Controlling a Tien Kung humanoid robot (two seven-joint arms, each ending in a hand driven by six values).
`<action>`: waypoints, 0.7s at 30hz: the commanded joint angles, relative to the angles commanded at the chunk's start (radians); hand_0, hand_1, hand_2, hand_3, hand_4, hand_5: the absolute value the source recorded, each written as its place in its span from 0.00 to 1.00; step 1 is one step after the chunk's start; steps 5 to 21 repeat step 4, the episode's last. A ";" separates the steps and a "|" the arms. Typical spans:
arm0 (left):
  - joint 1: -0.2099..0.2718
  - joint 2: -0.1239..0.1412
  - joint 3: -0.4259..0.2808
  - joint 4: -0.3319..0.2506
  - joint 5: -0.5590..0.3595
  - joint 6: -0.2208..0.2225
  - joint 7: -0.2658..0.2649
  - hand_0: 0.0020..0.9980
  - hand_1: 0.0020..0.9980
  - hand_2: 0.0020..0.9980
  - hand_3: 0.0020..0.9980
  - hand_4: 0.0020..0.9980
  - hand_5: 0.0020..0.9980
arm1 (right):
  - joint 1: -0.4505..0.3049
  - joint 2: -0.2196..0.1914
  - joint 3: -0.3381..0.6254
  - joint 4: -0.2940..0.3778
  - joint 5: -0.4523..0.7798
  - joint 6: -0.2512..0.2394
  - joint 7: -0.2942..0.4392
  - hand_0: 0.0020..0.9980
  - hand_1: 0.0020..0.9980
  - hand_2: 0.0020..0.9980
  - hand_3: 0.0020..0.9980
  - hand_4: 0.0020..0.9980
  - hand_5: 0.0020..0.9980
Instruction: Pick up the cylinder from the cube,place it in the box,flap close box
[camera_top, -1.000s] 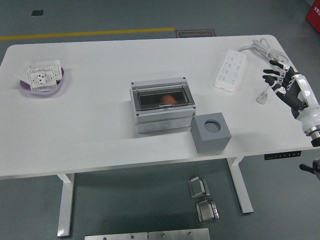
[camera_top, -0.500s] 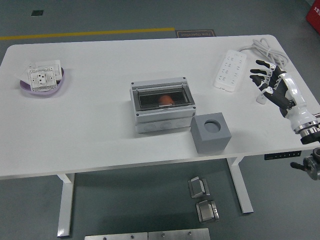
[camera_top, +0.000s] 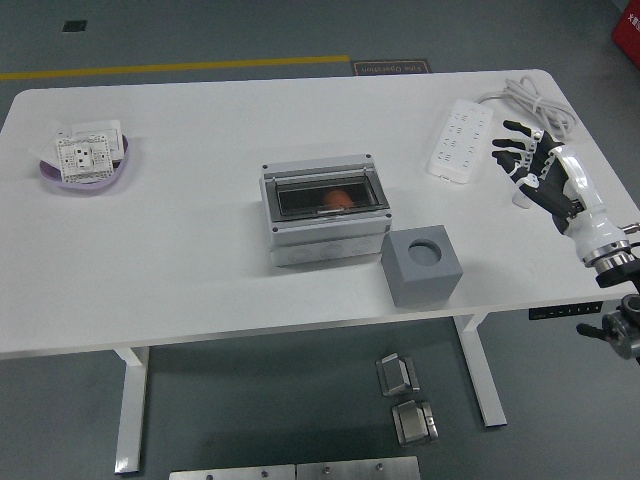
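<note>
Leftward across the table's right end the right hand (camera_top: 528, 160) has been carried, fingers spread and nothing held, now over the power strip's (camera_top: 462, 141) edge. An orange shape, probably the cylinder (camera_top: 338, 198), is seen through the closed smoked flap of the grey box (camera_top: 325, 215). Beside it, the grey cube's (camera_top: 421, 267) socket is left empty.
</note>
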 joint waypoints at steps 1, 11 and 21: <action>0.000 0.000 0.001 0.000 -0.002 0.000 0.000 0.68 0.66 0.56 0.61 0.63 0.27 | 0.000 0.000 -0.001 0.000 0.002 0.000 0.000 0.72 0.69 0.75 0.82 0.80 0.48; -0.003 0.000 0.007 0.001 -0.008 0.000 0.001 0.68 0.65 0.56 0.61 0.63 0.27 | 0.002 0.000 -0.005 0.000 0.007 0.001 0.001 0.72 0.69 0.75 0.82 0.80 0.48; -0.003 0.000 0.007 0.001 -0.008 0.000 0.001 0.68 0.65 0.56 0.61 0.63 0.27 | 0.002 0.000 -0.005 0.000 0.007 0.001 0.001 0.72 0.69 0.75 0.82 0.80 0.48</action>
